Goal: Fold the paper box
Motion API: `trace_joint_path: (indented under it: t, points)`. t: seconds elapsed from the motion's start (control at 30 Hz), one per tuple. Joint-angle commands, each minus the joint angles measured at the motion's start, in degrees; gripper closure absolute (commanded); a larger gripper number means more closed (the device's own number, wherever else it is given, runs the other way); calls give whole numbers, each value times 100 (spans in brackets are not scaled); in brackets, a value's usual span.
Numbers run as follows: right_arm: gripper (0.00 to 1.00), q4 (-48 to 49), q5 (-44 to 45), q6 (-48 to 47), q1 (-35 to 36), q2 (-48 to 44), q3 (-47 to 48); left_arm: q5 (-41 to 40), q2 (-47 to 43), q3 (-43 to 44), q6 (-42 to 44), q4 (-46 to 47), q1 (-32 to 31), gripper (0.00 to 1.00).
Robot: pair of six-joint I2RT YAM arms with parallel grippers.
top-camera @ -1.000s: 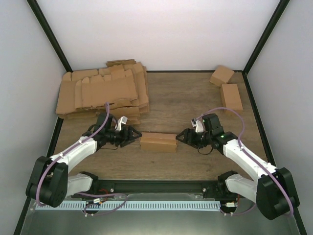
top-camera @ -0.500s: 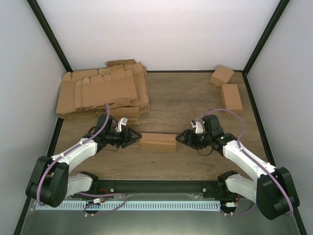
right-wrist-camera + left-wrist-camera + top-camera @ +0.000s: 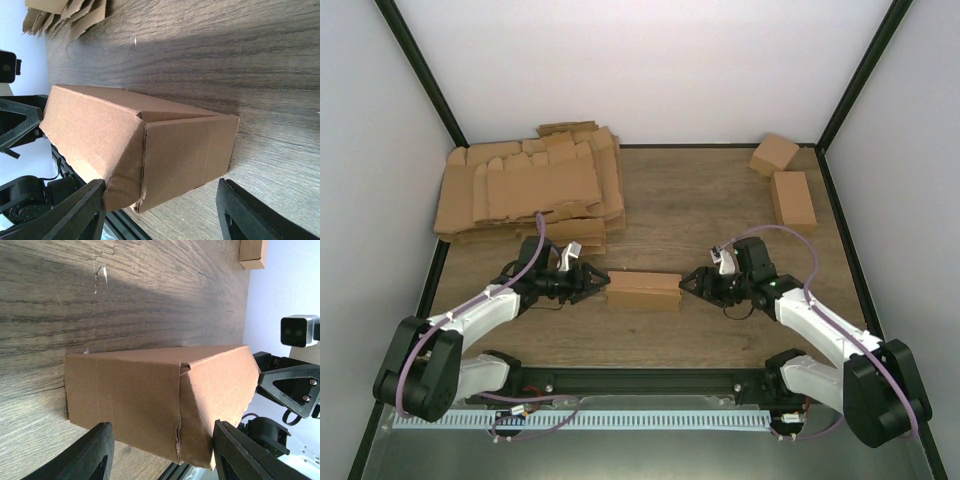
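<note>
The paper box is a closed brown oblong lying lengthwise on the table between the two arms. My left gripper is at its left end, jaws open. In the left wrist view the box end fills the gap ahead of my left gripper, one black finger below each lower corner. My right gripper faces the right end, also open. In the right wrist view the box sits just beyond my right gripper, whose fingers stand wider than the box end.
A big pile of flat cardboard blanks lies at the back left, its edge showing in the right wrist view. Two finished small boxes rest at the back right. Black frame posts border the table.
The left jaws have narrowed and that gripper has crept closer to the box's left end. The right gripper hardly moved. The box stayed put.
</note>
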Motion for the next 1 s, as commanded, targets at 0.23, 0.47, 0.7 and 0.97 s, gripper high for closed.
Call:
trace_joint_path:
  t: [0.23,0.47,0.7,0.97]
  points:
    - [20,-649,554,-296,-35,-57,633,-342,-310,401,123,-616,-19,16]
    - [2,-887,212,-309,-38,-307,864,-289,-577,584,43,-948,-23,6]
    - [0,-1154,92,30,-29,-407,905,-256,-809,741,-597,-1483,-181,3]
    - [1,-836,407,1472,369,-690,661,-801,-1117,472,-2113,-1107,-664,3]
